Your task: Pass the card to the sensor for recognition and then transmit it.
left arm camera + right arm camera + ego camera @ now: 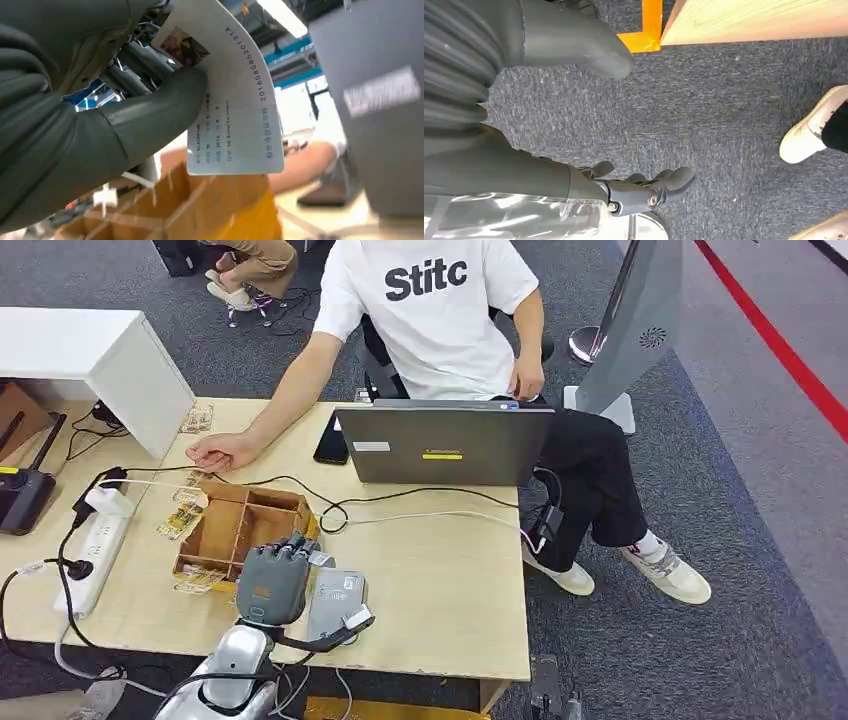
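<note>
My left hand (272,580) hovers above the table's near edge, between the wooden box (240,525) and the flat grey sensor (335,602). In the left wrist view its thumb (150,120) and fingers pinch a white ID card (235,100) with a small photo and printed numbers. The card is held up above the box (190,205), and only a sliver of it (320,558) peeks out beside the hand in the head view. My right hand (539,175) hangs over grey carpet, its fingers (644,192) apart and holding nothing.
A person in a white T-shirt (430,310) sits across the table behind a grey laptop (445,445), one hand (222,452) resting near the box. A phone (330,443), cables, a power strip (95,540) and loose cards (180,520) lie around. A white box (100,360) stands far left.
</note>
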You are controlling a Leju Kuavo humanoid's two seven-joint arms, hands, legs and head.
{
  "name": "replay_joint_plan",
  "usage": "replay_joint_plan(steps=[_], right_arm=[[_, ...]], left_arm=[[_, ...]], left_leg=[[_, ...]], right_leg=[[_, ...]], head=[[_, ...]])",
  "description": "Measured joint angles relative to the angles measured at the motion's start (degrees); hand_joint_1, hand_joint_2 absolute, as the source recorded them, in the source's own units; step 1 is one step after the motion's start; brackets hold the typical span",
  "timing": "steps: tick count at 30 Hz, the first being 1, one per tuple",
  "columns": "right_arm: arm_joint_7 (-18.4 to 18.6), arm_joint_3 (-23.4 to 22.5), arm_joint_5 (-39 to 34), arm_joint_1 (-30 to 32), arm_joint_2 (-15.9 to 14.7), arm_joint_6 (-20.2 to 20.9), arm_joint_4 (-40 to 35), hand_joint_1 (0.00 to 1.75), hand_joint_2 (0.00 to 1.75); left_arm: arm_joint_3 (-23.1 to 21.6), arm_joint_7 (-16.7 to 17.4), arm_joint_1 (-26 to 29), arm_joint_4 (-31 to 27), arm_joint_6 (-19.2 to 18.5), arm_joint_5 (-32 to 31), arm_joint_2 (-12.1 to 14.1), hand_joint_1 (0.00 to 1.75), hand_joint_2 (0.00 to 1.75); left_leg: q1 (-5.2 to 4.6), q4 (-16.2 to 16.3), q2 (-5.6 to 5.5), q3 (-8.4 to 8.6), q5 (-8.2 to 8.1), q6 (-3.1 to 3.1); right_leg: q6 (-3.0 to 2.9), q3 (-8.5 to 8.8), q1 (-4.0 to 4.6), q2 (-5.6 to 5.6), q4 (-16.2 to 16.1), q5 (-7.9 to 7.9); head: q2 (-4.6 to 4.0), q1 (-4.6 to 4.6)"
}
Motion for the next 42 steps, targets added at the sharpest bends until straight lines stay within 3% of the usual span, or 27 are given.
replay_joint_plan(steps=[6,12,21,27,31,42], right_arm=[[0.17,0.0,0.37,0.0,0.0,0.0,0.0,0.0,1.75],[0.35,0.0,0.85,-0.01,0.0,0.0,0.0,0.0,1.75],[0.52,0.0,0.9,-0.01,0.0,0.0,0.0,0.0,1.75],[0.66,0.0,1.25,-0.02,0.0,0.0,0.0,0.0,1.75],[0.74,0.0,1.81,-0.02,0.0,0.0,0.0,0.0,1.75],[1.18,0.11,2.75,-0.07,0.0,0.0,0.0,0.0,1.75]], left_arm=[[2.06,-0.63,-0.21,7.99,0.81,0.0,-1.27,1.75,1.75],[2.73,-1.11,-0.83,11.36,1.4,0.0,-1.86,1.75,1.75],[2.71,-0.11,-2.87,10.54,-0.13,0.0,-1.99,1.75,1.75],[2.73,0.79,-7.46,4.06,-4.86,0.0,-0.22,1.75,1.75],[4.0,-0.8,-10.06,0.71,-7.23,0.0,1.16,1.75,1.75],[16.67,-5.51,-17.5,0.91,-7.34,0.0,5.05,1.75,1.75]], left_leg=[[0.0,0.0,0.0,-0.04,0.0,0.0],[0.0,0.01,-0.01,-0.05,0.0,0.0],[0.0,0.01,-0.02,-0.07,0.05,0.01],[0.0,0.01,-0.03,-0.1,0.14,0.07],[0.0,0.0,-0.02,-0.11,0.17,0.02],[0.02,-0.01,0.01,-0.13,0.23,-0.02]], right_leg=[[0.0,-0.02,0.0,-0.01,0.0,0.0],[0.05,-0.04,0.0,-0.01,0.0,0.03],[0.06,-0.06,0.0,-0.01,0.0,0.05],[0.06,-0.07,0.0,-0.03,0.02,0.13],[0.06,-0.07,0.01,-0.02,0.02,0.14],[0.0,-0.14,0.02,0.01,0.1,0.18]], head=[[0.0,0.02],[0.0,0.0],[0.0,0.0],[0.0,0.0],[0.0,0.0],[0.0,0.0]])
